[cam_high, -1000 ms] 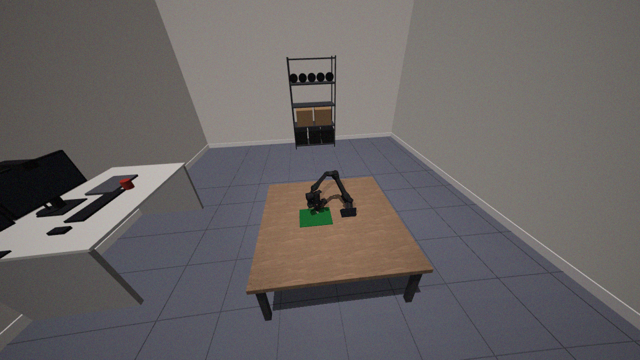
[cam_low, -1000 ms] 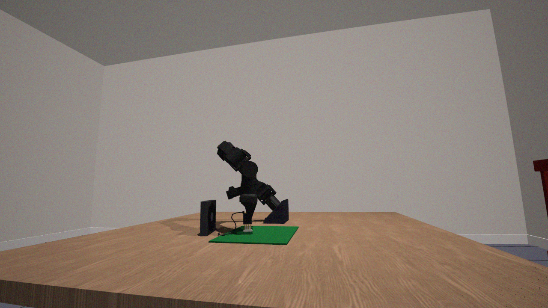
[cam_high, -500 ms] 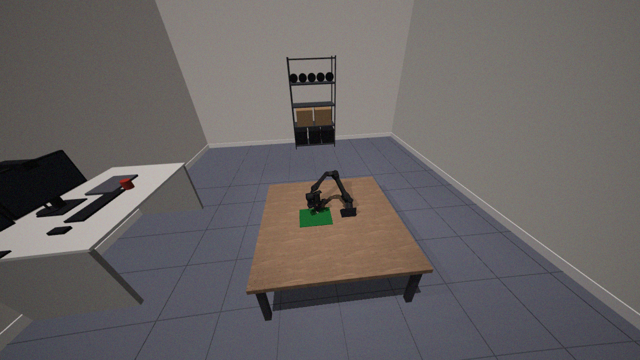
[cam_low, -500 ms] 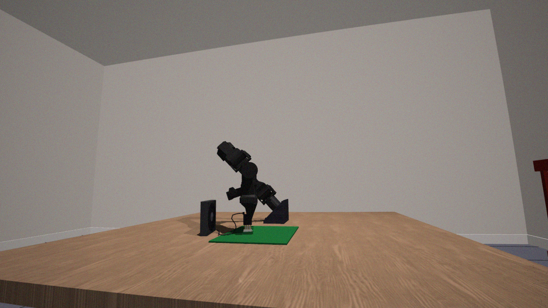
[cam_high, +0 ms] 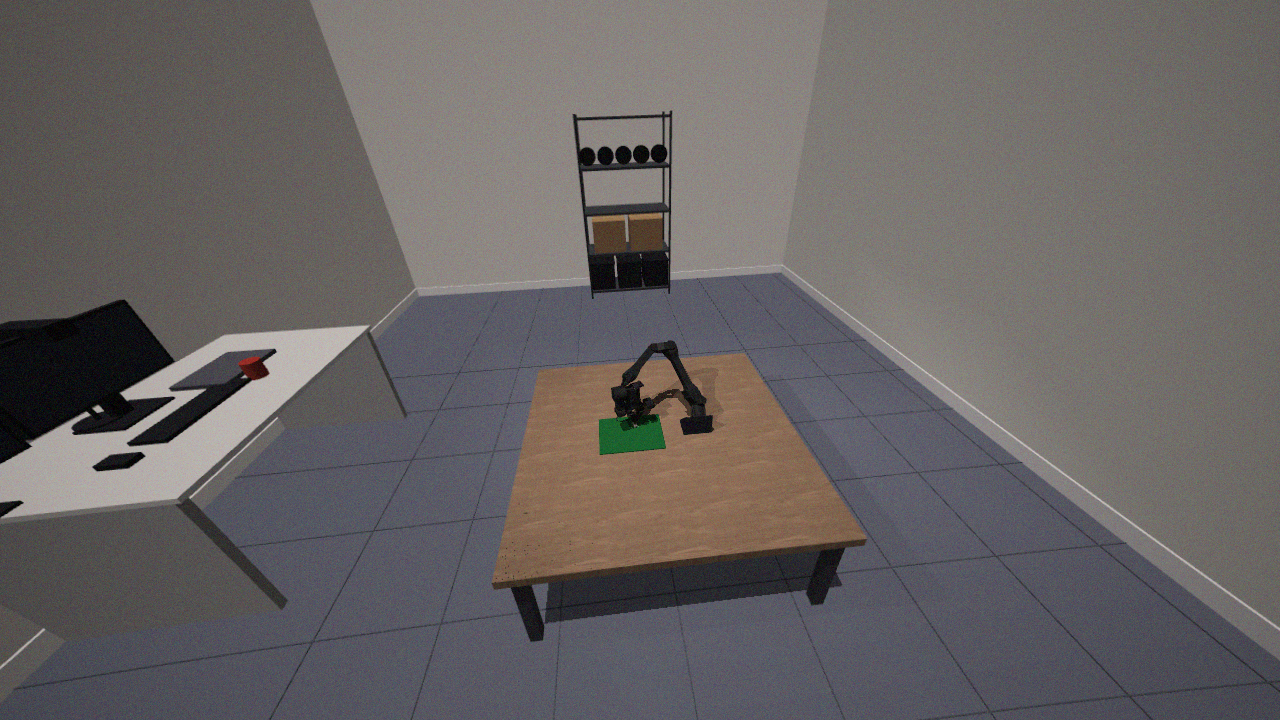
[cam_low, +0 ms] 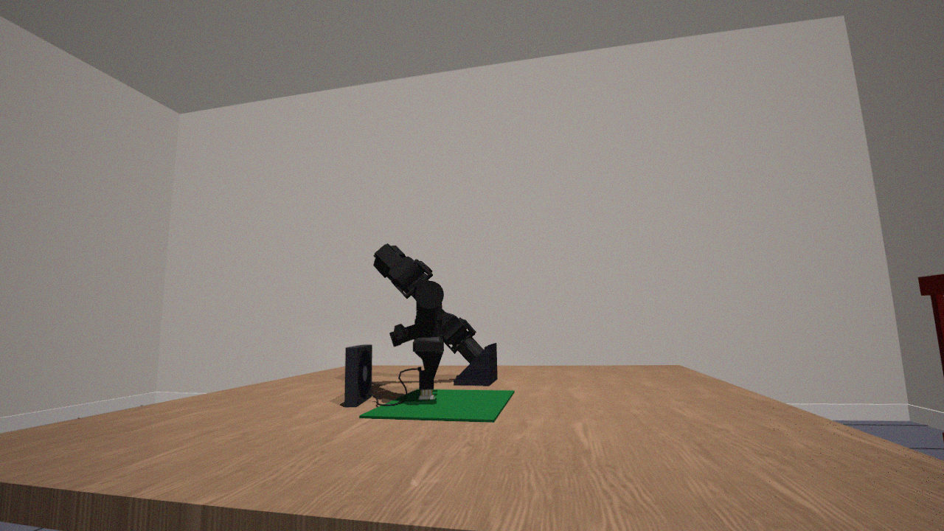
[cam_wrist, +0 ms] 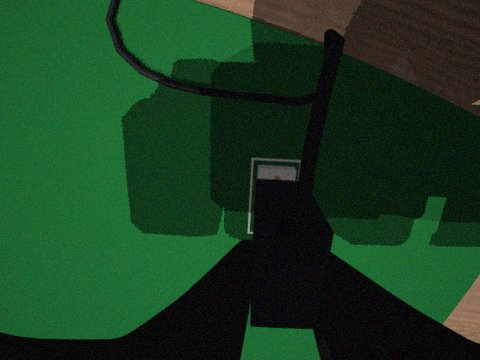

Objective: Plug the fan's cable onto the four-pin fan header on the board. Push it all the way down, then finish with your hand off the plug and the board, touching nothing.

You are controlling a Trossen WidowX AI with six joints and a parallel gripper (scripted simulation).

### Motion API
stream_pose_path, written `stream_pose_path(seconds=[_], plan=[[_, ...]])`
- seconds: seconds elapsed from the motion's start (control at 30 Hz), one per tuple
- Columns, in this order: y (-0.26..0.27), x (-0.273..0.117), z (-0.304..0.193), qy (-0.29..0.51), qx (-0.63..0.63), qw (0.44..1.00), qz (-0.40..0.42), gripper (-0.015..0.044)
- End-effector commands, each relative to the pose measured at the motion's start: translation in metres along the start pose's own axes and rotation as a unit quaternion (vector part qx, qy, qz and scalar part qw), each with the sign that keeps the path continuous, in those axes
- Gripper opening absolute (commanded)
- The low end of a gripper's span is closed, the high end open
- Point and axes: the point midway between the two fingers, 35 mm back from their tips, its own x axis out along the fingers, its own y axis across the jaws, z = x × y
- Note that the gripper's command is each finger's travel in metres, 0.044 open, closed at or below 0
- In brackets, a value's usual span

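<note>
My gripper (cam_low: 428,383) (cam_wrist: 278,252) is shut on the black plug (cam_wrist: 280,215) and points down over the green board (cam_high: 631,441) (cam_low: 472,405) (cam_wrist: 70,190). The pale fan header (cam_low: 428,398) (cam_wrist: 276,172) stands on the board directly under the plug. In the exterior view the plug's lower end is very low at the header's pins, with a little pale pin length showing below it. The plug hides most of the header in the wrist view; whether it is fully down cannot be told. The black cable (cam_low: 400,379) (cam_wrist: 150,75) loops from the plug toward the fan (cam_low: 358,375).
The fan stands upright at the board's left in the exterior view. The arm's base (cam_high: 696,424) (cam_low: 483,369) is on the wooden table (cam_high: 680,501) (cam_low: 594,462) beside the board. A white desk (cam_high: 295,394) and a shelf rack (cam_high: 626,209) stand away from the table.
</note>
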Motion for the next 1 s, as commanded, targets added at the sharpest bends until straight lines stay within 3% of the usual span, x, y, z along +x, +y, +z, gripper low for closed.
stream_pose_path(seconds=[0.0, 0.9, 0.97], plan=[[0.000, 0.001, 0.001, -0.002, -0.001, 1.000, 0.000, 0.0000], [0.000, 0.018, 0.001, -0.002, -0.001, 1.000, 0.000, 0.0000], [0.000, 0.015, 0.000, -0.001, -0.001, 1.000, 0.001, 0.0053]])
